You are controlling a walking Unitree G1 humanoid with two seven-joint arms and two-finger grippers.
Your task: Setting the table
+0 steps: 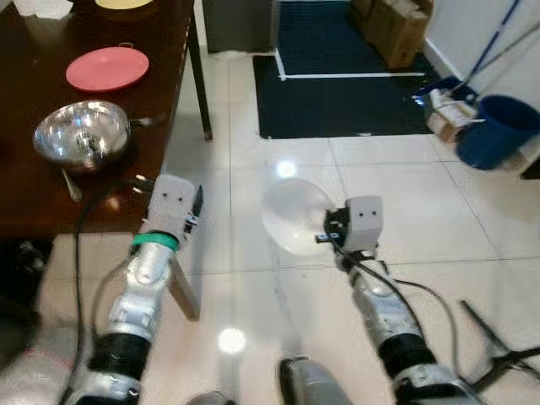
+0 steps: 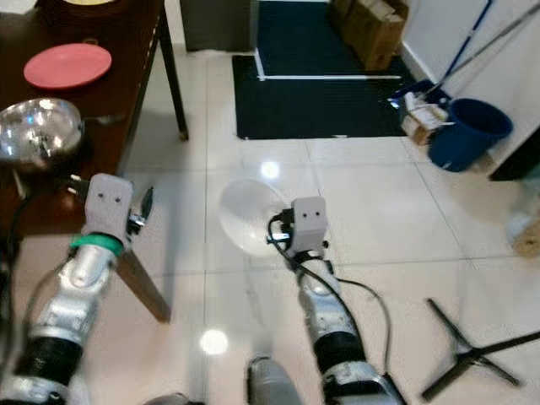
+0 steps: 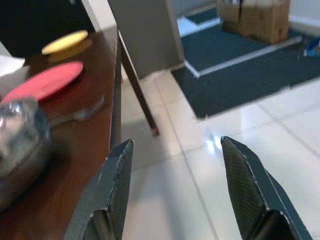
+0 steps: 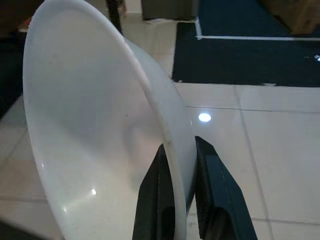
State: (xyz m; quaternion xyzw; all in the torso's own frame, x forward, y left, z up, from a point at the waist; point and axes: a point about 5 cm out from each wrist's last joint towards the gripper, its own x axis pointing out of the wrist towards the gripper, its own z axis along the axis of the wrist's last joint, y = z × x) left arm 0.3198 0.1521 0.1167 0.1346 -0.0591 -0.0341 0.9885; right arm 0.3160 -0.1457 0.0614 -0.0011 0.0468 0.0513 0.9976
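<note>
White bowl [image 4: 100,130], clamped by its rim in the right gripper [image 4: 177,165], should go level onto the table [image 1: 126,169] near its front edge; left gripper [image 3: 175,185] hangs spread apart.

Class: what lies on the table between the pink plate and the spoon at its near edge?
The steel bowl, between the pink plate and the spoon, in the left eye view.

Glossy white tiled floor [image 1: 396,202], dark wooden table [image 1: 25,181], navy rug [image 1: 337,93], blue bucket [image 1: 498,131]
</note>
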